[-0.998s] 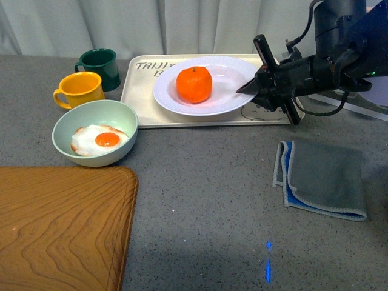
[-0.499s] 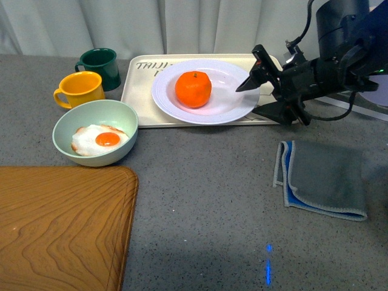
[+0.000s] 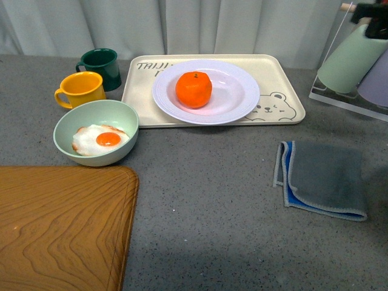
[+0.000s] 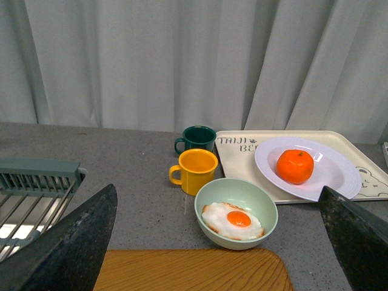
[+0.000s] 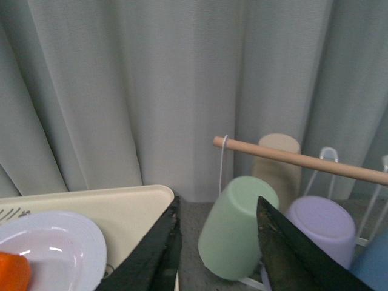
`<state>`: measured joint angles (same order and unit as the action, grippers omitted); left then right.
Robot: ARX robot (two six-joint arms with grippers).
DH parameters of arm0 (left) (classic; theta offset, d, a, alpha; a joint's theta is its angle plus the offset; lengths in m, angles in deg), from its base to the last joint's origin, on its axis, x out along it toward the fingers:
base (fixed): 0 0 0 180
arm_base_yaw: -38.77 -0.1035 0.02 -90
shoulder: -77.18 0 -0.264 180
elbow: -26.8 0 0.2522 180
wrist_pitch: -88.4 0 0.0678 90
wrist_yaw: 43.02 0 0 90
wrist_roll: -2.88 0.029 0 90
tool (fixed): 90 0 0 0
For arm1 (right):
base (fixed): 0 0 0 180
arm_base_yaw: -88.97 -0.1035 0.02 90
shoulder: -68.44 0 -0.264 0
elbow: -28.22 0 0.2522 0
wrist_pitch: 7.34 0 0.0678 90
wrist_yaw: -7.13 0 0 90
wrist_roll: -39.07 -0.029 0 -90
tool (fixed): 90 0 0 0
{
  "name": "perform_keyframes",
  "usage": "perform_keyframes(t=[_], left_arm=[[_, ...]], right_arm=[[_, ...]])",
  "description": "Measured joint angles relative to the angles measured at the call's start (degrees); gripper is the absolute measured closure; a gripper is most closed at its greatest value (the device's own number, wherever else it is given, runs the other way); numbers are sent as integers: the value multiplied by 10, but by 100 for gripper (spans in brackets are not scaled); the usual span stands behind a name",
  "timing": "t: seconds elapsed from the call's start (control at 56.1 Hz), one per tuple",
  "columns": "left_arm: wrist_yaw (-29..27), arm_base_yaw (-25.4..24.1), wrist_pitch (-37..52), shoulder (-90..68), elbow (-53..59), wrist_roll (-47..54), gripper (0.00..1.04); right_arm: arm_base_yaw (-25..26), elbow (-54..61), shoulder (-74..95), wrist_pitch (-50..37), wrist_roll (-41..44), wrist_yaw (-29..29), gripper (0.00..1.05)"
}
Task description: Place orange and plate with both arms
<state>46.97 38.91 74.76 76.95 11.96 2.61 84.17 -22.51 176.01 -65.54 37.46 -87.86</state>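
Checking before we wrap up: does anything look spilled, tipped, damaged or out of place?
Nothing stands out. The orange sits in the plate, which lies flat on the bear tray. The yellow mug and green mug stand upright, the egg is inside its bowl, and the cloth lies folded.

We see soft, even, fairly bright light; shadows beneath the plate (image 3: 239,91) are faint, its gloss glinting (small white streaks) in the right wrist view.
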Motion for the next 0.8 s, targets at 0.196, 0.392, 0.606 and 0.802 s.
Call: perform_keyframes(t=[0.196,0.392,0.606,0.802], left_arm=[[0,0,0,0,0,0,7],[0,0,0,0,0,0,7],[0,0,0,0,0,0,7],[0,0,0,0,0,0,7]], right_arm=[[10,115,-80,-8,11,11,100],[29,198,-175,-2,14,40,104],[48,272,-337,86,14,47,104],[48,315,-431,140,14,48,104]])
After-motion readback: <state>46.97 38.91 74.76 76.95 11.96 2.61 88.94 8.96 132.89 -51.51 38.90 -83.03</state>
